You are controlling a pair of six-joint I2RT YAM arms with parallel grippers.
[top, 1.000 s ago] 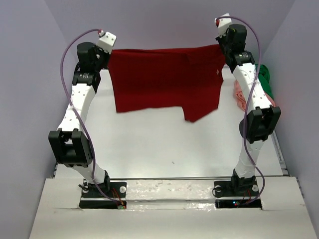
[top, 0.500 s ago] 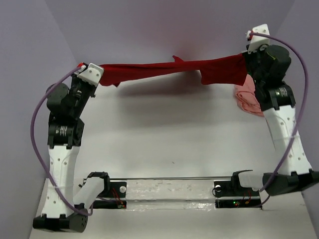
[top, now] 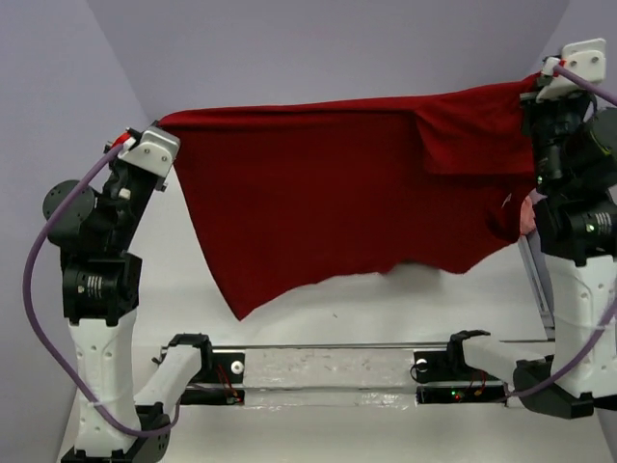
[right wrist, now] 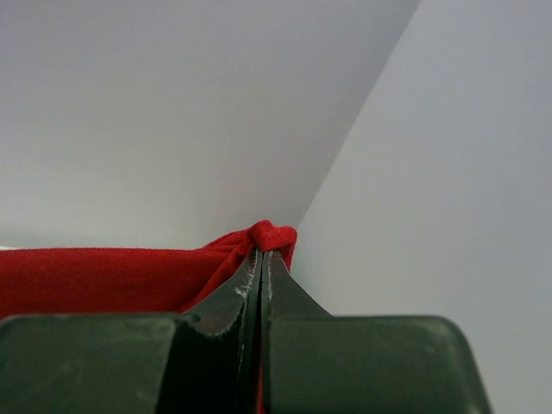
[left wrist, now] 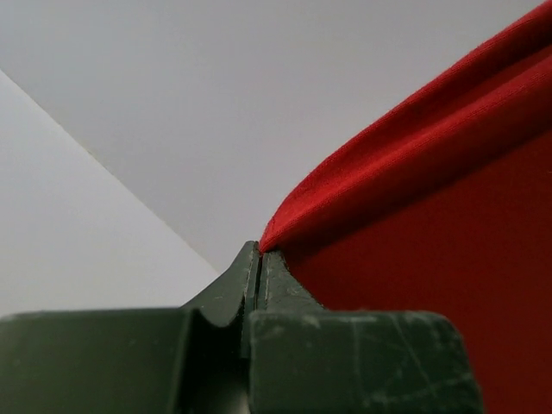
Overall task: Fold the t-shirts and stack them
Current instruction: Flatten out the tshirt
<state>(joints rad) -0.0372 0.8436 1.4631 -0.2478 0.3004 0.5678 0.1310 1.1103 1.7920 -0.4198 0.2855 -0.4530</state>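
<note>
The dark red t-shirt (top: 337, 193) hangs spread wide in the air between my two grippers, high above the table. My left gripper (top: 164, 125) is shut on its top left corner, seen in the left wrist view (left wrist: 259, 248) with the red cloth (left wrist: 431, 198) running off to the right. My right gripper (top: 536, 87) is shut on its top right corner, seen in the right wrist view (right wrist: 261, 252) with a bunch of cloth (right wrist: 272, 235) at the tips. A sliver of the salmon pink t-shirt (top: 526, 220) shows behind the right arm. The green t-shirt is hidden.
The white table (top: 318, 309) shows below the hanging shirt. Purple walls close in at the back and both sides. A metal rail (top: 328, 367) with both arm bases runs along the near edge.
Both arms have swung the red shirt toward the near side and raised it; it has gone from a stretched, bunched band to a wide hanging sheet covering most of the table view.
</note>
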